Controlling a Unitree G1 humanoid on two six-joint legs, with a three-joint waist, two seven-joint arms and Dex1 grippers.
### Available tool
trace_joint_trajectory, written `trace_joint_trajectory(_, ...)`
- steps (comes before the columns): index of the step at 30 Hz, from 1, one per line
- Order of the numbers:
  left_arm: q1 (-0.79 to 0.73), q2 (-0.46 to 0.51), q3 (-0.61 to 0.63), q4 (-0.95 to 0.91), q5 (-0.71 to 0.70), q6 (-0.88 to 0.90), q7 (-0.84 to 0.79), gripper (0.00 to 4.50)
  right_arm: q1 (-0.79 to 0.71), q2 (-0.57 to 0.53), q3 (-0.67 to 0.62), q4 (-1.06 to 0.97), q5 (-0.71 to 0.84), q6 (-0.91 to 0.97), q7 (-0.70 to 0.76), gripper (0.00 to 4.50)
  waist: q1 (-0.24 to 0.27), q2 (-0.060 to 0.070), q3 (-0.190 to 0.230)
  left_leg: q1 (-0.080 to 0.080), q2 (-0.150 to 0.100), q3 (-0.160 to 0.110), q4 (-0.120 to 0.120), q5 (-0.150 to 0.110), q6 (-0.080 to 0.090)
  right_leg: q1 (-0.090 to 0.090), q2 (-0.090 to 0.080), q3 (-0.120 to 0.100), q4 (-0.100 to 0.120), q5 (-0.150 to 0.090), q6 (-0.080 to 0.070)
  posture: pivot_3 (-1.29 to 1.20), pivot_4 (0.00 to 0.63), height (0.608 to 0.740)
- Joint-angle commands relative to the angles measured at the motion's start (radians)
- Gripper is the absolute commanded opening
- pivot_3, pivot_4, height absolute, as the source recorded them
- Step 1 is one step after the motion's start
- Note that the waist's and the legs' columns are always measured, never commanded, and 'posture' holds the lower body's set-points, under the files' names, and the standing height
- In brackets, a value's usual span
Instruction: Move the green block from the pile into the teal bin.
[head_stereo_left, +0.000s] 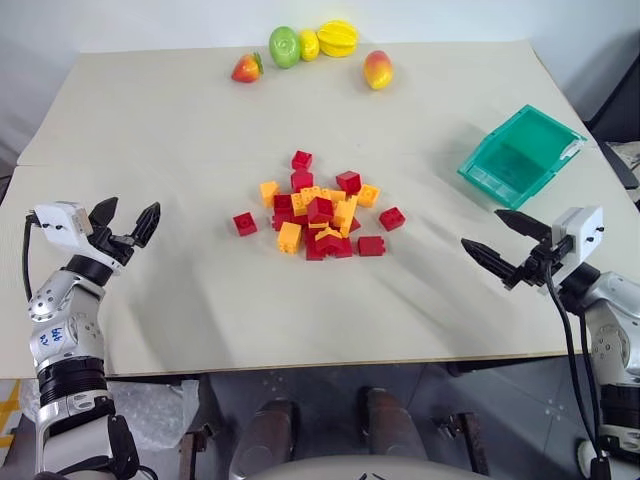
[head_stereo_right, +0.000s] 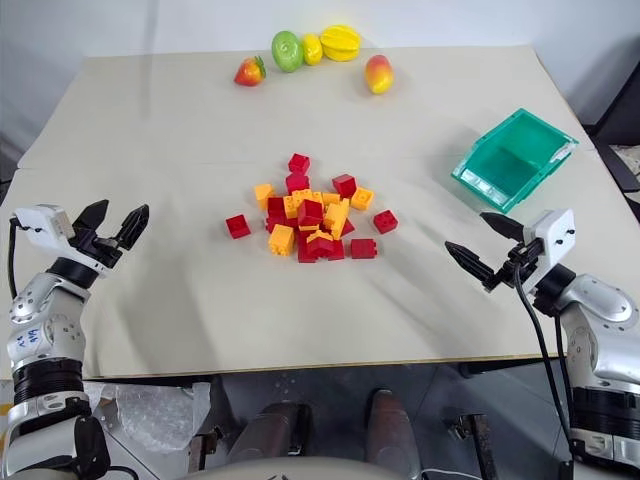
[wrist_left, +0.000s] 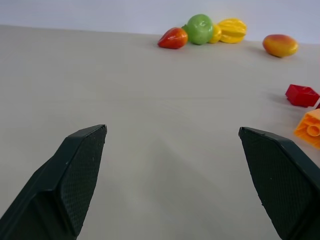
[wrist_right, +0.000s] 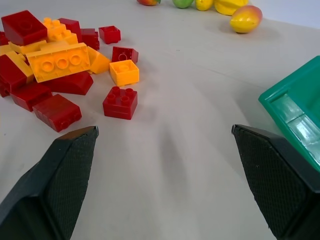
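Note:
The pile (head_stereo_left: 318, 220) of red and orange-yellow studded bricks lies in the middle of the table, spread loosely. No green block shows among them; it is hidden or out of view. At the table's right side stands the teal bin (head_stereo_left: 495, 142), tilted with its opening toward the pile and nothing visible inside. My left gripper (head_stereo_left: 128, 215) hovers open over the table's left edge, well left of the pile. My right gripper (head_stereo_left: 482, 228) is open too, in front of the bin, right of the pile, pointing toward the bricks (wrist_right: 60, 62). Neither holds anything.
A row of toy fruits (head_stereo_left: 310, 48) sits along the far edge: a strawberry, a green round fruit (wrist_left: 200, 29), yellow pieces and a mango-like one (head_stereo_left: 378, 70). The beige tabletop (head_stereo_left: 180, 150) has bare room around the pile. Its front edge runs nearer to me than both grippers.

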Motion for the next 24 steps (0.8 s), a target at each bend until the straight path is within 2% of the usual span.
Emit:
trace_joint_trajectory(1,0.018,0.03,0.008,-0.042,0.003,-0.011,-0.017,4.5,-0.013,-0.015,-0.007,-0.029,0.025,0.021,0.021,4.48,0.0,0.0,0.0,0.0,0.0,0.0,0.0,0.0,0.0,0.0,0.0,0.0,0.0,0.0,0.0,0.0,0.15,0.74)
trace_joint_trajectory(7,0.017,0.048,0.011,-0.057,-0.024,0.064,-0.026,4.5,-0.042,-0.043,0.024,-0.057,-0.031,0.069,-0.011,4.48,0.0,0.0,0.0,0.0,0.0,0.0,0.001,0.0,0.0,0.0,0.0,0.0,0.001,0.0,0.0,0.0,0.15,0.74)
trace_joint_trajectory(13,0.003,0.079,-0.01,-0.071,-0.039,0.029,-0.177,4.5,-0.061,-0.083,0.096,-0.169,-0.068,0.132,-0.006,4.48,0.0,0.0,0.0,0.0,0.0,0.0,0.001,0.0,0.0,0.0,0.0,0.0,0.001,0.0,0.0,0.0,0.15,0.74)
trace_joint_trajectory(17,-0.013,0.111,-0.028,-0.038,-0.03,-0.007,-0.279,4.5,-0.082,-0.042,0.119,-0.301,-0.035,0.221,-0.075,3.58,-0.001,0.0,0.0,0.0,0.001,0.0,0.0,0.0,0.0,0.0,0.0,0.0,0.0,0.0,0.0,0.0,0.15,0.74)
trace_joint_trajectory(21,0.002,0.129,-0.044,-0.033,-0.071,-0.061,-0.485,4.5,-0.17,0.065,0.218,-0.433,-0.034,0.362,-0.226,2.22,-0.005,0.0,0.0,0.0,0.001,0.0,0.0,0.0,0.0,-0.001,0.0,0.001,0.001,0.0,0.0,0.0,0.15,0.74)
trace_joint_trajectory(24,0.0,0.127,-0.037,-0.025,-0.101,-0.075,-0.57,4.5,-0.21,0.123,0.254,-0.458,-0.036,0.426,-0.287,1.27,-0.003,0.0,0.0,-0.001,0.001,0.0,0.0,0.0,-0.001,-0.002,0.0,0.0,0.001,0.0,-0.001,0.0,0.15,0.74)
